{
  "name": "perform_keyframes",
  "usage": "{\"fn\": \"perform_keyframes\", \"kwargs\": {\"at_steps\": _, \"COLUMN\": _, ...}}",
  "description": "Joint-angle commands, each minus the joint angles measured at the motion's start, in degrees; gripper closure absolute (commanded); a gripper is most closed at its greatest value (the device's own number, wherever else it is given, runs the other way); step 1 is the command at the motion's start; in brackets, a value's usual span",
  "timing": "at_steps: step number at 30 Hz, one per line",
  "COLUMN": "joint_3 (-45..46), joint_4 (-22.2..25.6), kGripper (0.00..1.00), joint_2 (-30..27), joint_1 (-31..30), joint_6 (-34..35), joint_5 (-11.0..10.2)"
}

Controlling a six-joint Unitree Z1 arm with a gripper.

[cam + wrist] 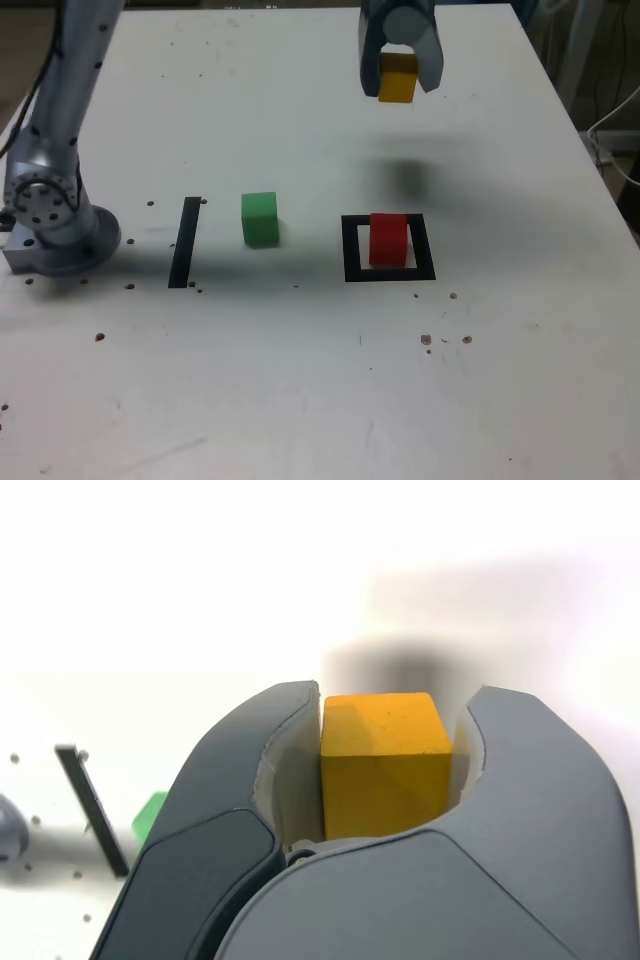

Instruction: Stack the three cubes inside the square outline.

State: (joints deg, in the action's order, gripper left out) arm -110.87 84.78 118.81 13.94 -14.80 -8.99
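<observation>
The hand (pixel 399 72) is closed on the yellow cube (pixel 397 79) and holds it high above the bench (pixel 300 380). The red cube (pixel 389 240) sits inside the square outline (pixel 389 272). The green cube (pixel 260 219) waits to the exterior view's left, near the black strip (pixel 184 242).

To do this step well, bring the yellow cube right over the red 1, match the sides, lower slowly, then let go.

The yellow cube hangs nearly straight. All sides look equal, so it has no long way.
</observation>
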Motion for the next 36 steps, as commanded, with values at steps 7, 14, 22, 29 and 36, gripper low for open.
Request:
{"fn": "perform_keyframes", "kwargs": {"at_steps": 7, "joint_3": 6.87, "joint_4": -0.53, "kGripper": 0.78, "joint_2": -4.90, "joint_1": -7.12, "joint_6": 6.10, "joint_5": 0.52}}
{"fn": "perform_keyframes", "kwargs": {"at_steps": 14, "joint_3": 13.53, "joint_4": -3.54, "kGripper": 0.78, "joint_2": -8.29, "joint_1": -12.34, "joint_6": 11.50, "joint_5": 2.00}}
{"fn": "perform_keyframes", "kwargs": {"at_steps": 22, "joint_3": 19.77, "joint_4": -10.58, "kGripper": 0.79, "joint_2": -8.65, "joint_1": -16.87, "joint_6": 16.39, "joint_5": 3.89}}
{"fn": "perform_keyframes", "kwargs": {"at_steps": 29, "joint_3": 21.27, "joint_4": -13.49, "kGripper": 0.79, "joint_2": -6.98, "joint_1": -18.15, "joint_6": 18.54, "joint_5": 5.35}}
{"fn": "perform_keyframes", "kwargs": {"at_steps": 36, "joint_3": 21.91, "joint_4": -14.11, "kGripper": 0.79, "joint_2": -5.73, "joint_1": -18.16, "joint_6": 18.84, "joint_5": 6.25}}
